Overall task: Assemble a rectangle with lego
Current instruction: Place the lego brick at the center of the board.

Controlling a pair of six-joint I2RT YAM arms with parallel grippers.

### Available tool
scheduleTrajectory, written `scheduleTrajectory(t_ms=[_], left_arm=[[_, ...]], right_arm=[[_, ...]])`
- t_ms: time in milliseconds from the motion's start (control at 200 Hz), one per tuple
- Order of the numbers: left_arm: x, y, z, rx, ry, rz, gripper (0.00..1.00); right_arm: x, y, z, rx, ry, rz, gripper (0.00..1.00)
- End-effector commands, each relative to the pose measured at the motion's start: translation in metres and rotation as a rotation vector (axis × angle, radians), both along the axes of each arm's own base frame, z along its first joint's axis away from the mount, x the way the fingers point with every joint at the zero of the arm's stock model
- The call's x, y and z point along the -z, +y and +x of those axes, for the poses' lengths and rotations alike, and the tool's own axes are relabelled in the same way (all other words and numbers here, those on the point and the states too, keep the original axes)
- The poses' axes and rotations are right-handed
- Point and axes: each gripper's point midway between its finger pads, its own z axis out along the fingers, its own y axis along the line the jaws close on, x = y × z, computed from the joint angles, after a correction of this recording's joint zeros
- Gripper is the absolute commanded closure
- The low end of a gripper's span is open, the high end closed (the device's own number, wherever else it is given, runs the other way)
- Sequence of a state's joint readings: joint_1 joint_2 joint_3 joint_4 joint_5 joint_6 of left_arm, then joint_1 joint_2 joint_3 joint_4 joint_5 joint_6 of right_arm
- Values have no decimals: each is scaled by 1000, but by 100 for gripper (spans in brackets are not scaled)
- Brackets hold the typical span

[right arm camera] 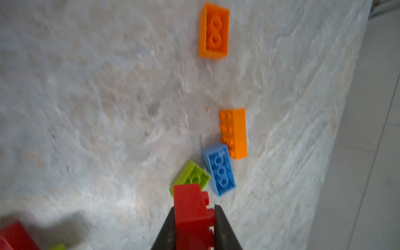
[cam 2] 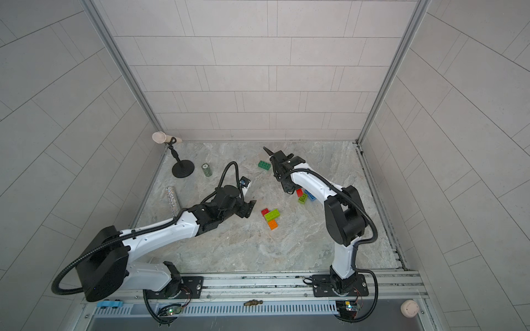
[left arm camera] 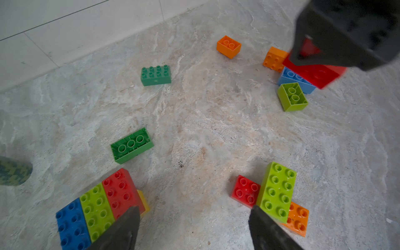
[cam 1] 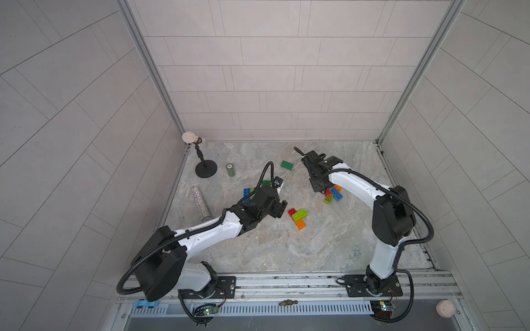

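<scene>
Jaws: right clamping a red brick, left gaping

Right jaws are pinching a red brick (right arm camera: 192, 216), holding it just beside a blue brick (right arm camera: 220, 171), a lime brick (right arm camera: 192, 175) and an orange brick (right arm camera: 234, 133) on the table (cam 1: 286, 243). Left jaws are standing wide apart, gripping nothing, hovering between a blue-lime-red row (left arm camera: 97, 205) and a red, lime and orange cluster (left arm camera: 275, 192). A green brick (left arm camera: 155, 74) is lying studs up; an upturned green brick (left arm camera: 131, 145) is lying nearer the row
</scene>
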State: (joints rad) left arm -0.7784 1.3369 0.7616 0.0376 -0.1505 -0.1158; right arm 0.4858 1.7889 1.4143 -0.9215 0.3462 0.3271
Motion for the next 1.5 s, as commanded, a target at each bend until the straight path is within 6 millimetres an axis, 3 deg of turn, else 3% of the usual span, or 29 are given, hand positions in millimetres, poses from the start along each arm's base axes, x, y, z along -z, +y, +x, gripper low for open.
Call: scheduleTrajectory(t_ms=[0, 170, 325, 656, 786, 1011, 1146, 1226, 1331, 1496], left_arm=[[-3, 24, 3, -119, 15, -23, 16], [0, 29, 0, -131, 21, -26, 16], [2, 28, 0, -128, 24, -29, 17], [0, 34, -5, -123, 6, -28, 17], [1, 32, -6, -114, 5, -33, 17], [4, 31, -6, -107, 8, -38, 17], [3, 31, -6, -106, 5, -37, 17], [3, 31, -7, -103, 6, -36, 17], [4, 30, -7, -99, 9, -33, 17], [11, 13, -11, -30, 29, -12, 16]], right_arm=[[32, -39, -46, 110, 79, -121, 86], [44, -61, -70, 156, 74, -229, 86], [59, -57, -74, 158, 82, -346, 86], [83, -17, -86, 93, 94, -394, 80], [82, -3, -92, 78, 86, -371, 70], [72, 17, -99, 51, 80, -343, 61], [68, 30, -108, 56, 101, -235, 57], [56, 36, -111, 54, 92, -129, 55], [39, 29, -113, 80, 95, 7, 49], [70, 17, -121, 179, 232, 337, 39]])
